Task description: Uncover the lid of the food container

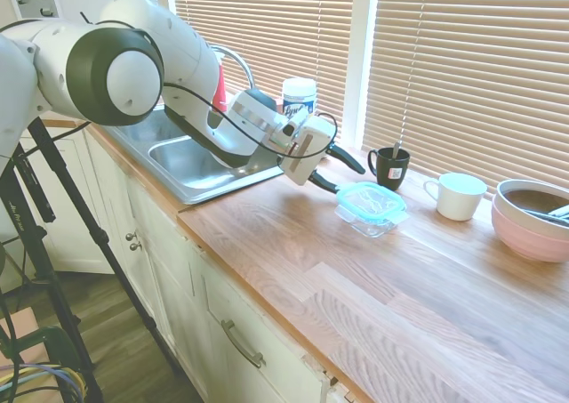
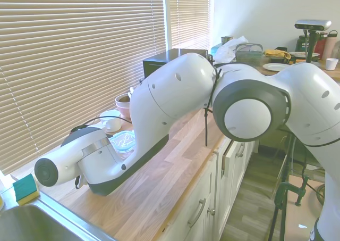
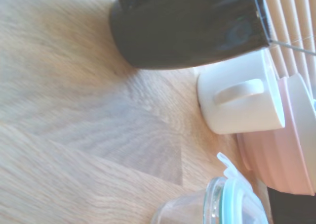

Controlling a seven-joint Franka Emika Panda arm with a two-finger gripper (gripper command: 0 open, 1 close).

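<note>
Gripper beside lidded food container

We see the gripper with fingers spread, just beside the food container | the lid sits on it | 1 white cup near the pink bowl

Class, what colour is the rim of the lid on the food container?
Teal, around a clear centre. The lid shows best in the first exterior view.
</note>
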